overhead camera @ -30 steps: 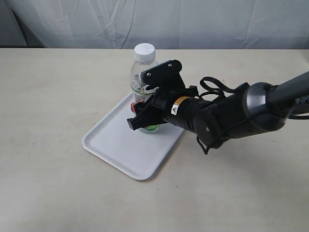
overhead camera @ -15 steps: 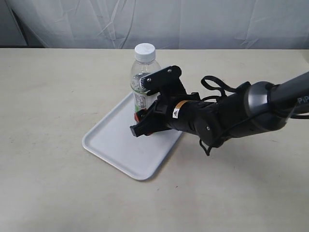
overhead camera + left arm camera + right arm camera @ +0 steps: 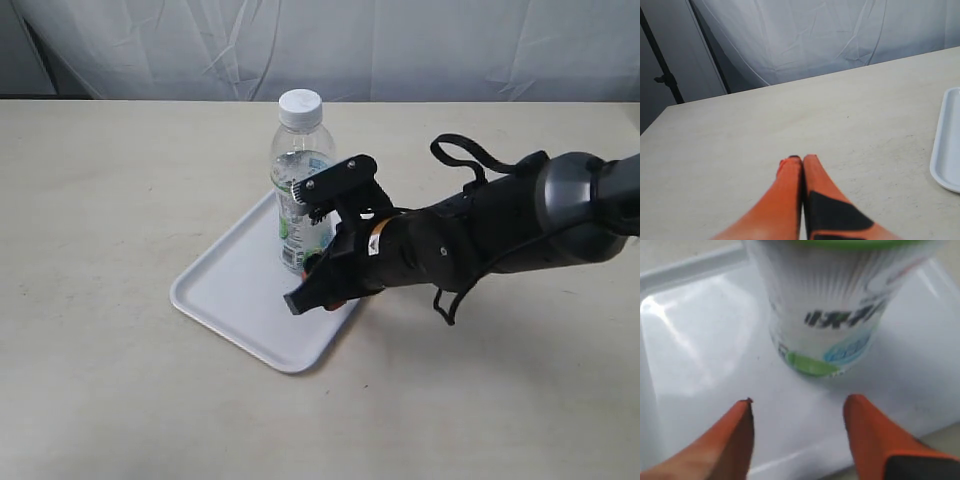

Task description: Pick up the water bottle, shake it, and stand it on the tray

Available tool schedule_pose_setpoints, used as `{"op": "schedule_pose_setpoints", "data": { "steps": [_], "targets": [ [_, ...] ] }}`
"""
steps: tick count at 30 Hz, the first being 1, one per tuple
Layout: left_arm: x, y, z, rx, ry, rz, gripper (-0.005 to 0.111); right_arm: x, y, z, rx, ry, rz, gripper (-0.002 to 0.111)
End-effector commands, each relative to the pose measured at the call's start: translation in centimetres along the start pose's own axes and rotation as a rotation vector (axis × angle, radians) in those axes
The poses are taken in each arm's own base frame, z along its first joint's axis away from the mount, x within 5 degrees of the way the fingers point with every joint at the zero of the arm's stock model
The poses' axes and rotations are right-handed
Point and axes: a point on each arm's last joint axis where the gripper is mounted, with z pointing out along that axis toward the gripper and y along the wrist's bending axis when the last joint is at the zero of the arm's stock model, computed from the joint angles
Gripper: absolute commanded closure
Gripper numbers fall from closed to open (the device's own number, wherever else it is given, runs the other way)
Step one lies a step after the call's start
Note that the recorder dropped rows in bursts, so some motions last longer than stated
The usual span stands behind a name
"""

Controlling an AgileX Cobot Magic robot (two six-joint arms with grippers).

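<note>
Change: the right claw [image 3: 801, 404] has let go of the water bottle [image 3: 293, 215] and drawn back toward the right side of the tray [image 3: 235, 285]. A second ago its fingers straddled the bottle's lower half. The bottle itself has not shifted.
Water bottle: stands upright on the far half of the tray, white cap on top, its base flat on the white surface.
Right claw: about half open and holding nothing. In the right wrist view both orange fingertips [image 3: 742, 425] stop short of the bottle's base, and a strip of bare tray shows between them and it.
Bottle clearance: in the exterior view the upper black finger overlaps the bottle's side. Whether it touches there I cannot tell.
Tray edges: the low rim and rounded corners on the near and left sides are fully visible. The right rim is partly covered by the right arm.
Open room: the near-left half of the tray is bare. The desk [image 3: 100, 200] is open to the left of the tray and in front of it.
Left claw [image 3: 801, 159]: the orange fingers are pressed together with nothing between them, over bare desk.
Left side margin: the tray's rim shows at the side of the left wrist view, well apart from those fingertips.
Backdrop: a white cloth [image 3: 400, 50] hangs along the desk's far edge.
</note>
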Motion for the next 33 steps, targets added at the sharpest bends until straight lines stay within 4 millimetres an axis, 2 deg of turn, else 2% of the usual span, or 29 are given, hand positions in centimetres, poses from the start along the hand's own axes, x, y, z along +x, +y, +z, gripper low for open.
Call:
{"op": "schedule_pose_setpoints", "data": {
  "steps": [1,4,10,14,17,22,24,29,33],
  "targets": [
    [0.0,0.0,0.0,-0.001,-0.014,-0.004,0.106,0.5,0.1,-1.0,-0.016,0.103,-0.020,0.092],
    [0.0,0.0,0.0,-0.001,-0.014,-0.004,0.106,0.4,0.2,-2.0,-0.021,0.132,0.016,0.109],
    [0.0,0.0,0.0,-0.001,-0.014,-0.006,0.106,-0.2,0.3,-5.4,-0.035,0.160,0.030,0.109],
    [0.0,0.0,0.0,-0.001,-0.014,-0.006,0.106,-0.1,0.1,-8.7,-0.005,0.186,0.032,0.109],
    [0.0,0.0,0.0,-0.001,-0.014,-0.006,0.106,0.9,-0.9,-11.2,0.116,0.163,0.155,0.109],
    [0.0,0.0,0.0,-0.001,-0.014,-0.006,0.106,3.9,-4.7,-16.4,0.592,0.142,0.399,0.109],
    [0.0,0.0,0.0,-0.001,-0.014,-0.006,0.106,4.7,-5.7,-18.5,0.719,0.090,0.459,0.109],
    [0.0,0.0,0.0,-0.001,-0.014,-0.006,0.106,5.1,-5.9,-21.7,0.721,-0.014,0.468,0.109],
    [0.0,0.0,0.0,-0.001,-0.014,-0.006,0.106,5.8,-5.4,-23.3,0.655,-0.046,0.568,0.109]
  ]
}}
